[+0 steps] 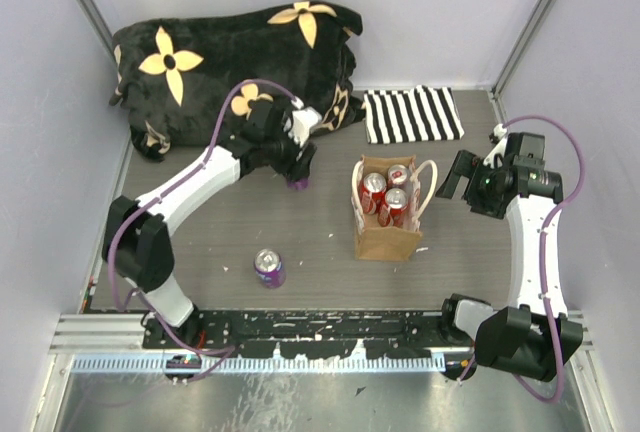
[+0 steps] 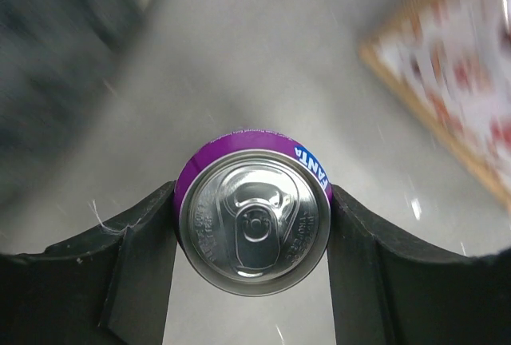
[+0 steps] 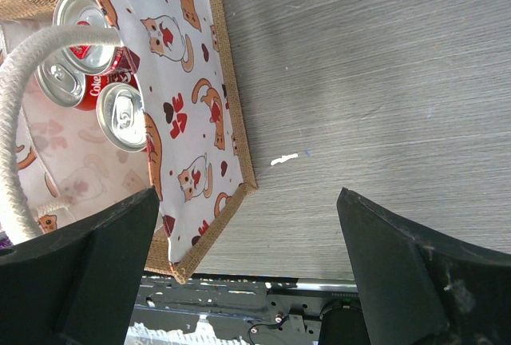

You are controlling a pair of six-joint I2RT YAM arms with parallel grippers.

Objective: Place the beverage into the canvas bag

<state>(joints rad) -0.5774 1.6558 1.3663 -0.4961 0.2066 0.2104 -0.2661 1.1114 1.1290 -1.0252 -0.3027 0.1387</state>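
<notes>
The canvas bag [image 1: 386, 234] stands upright mid-table, tan with cream loop handles and a white-and-red print [image 3: 188, 121], with three red cans [image 1: 385, 192] inside. My left gripper [image 1: 296, 178] is shut on a purple can [image 2: 254, 211], held upright above the table left of the bag. A second purple can [image 1: 268, 267] stands on the table near the front. My right gripper [image 1: 450, 182] is open and empty just right of the bag; in the right wrist view the gripper [image 3: 247, 225] sits over the bag's corner.
A black cloth with yellow flowers [image 1: 235, 57] lies at the back left. A black-and-white striped cloth [image 1: 412, 115] lies at the back right. Grey walls close in the table on three sides.
</notes>
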